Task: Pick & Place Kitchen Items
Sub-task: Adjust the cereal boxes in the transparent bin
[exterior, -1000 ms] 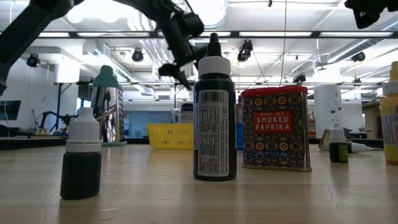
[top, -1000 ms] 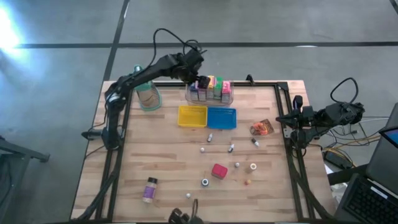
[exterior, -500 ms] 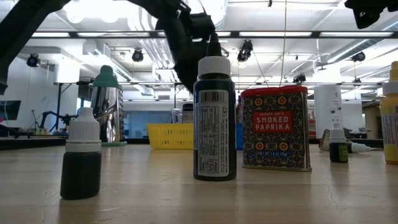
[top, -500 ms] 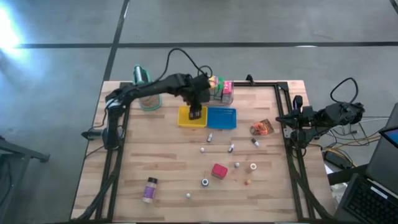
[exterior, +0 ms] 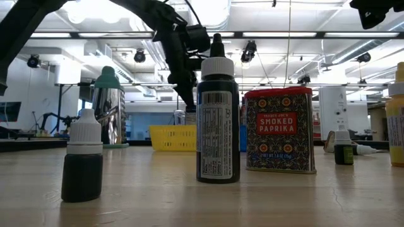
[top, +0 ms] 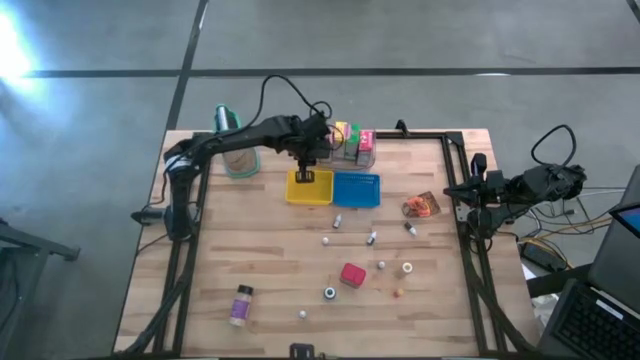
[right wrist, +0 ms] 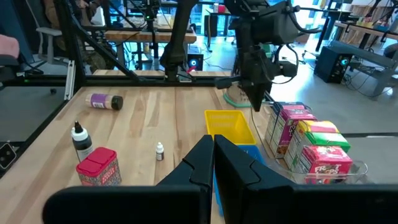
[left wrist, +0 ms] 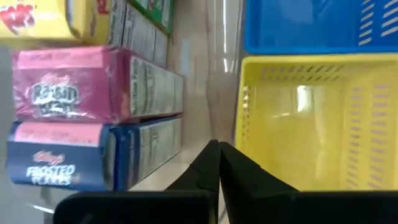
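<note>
My left gripper (top: 305, 176) hangs above the yellow tray (top: 309, 187), over the tray's far edge, with both fingers pressed flat together and nothing between them. All positions below are given relative to this yellow tray. The cereal cartons (top: 349, 142) stand upright in the clear bin (left wrist: 219, 37), which sits just beyond the tray's far edge and slightly toward the right arm; in my left wrist view the pink carton (left wrist: 93, 84) and the blue carton (left wrist: 87, 155) stand just beside the closed fingertips, apart from them, across a narrow strip of bare table. The blue tray (top: 356, 189) touches the yellow tray on its right-arm side. The orange pouch (top: 421, 205) lies beyond the blue tray, well apart from my left gripper. The red paprika tin (top: 352, 275) stands near the front of the table, well apart from the yellow tray, with several small bottles (top: 372, 238) scattered between it and the two trays. A purple-labelled jar (top: 241, 303) lies on its side toward the front left corner. The tan container with the teal top (top: 232, 150) stands just to the left of the yellow tray. My right gripper (right wrist: 212, 155) waits clenched and empty at the right edge of the table.
</note>
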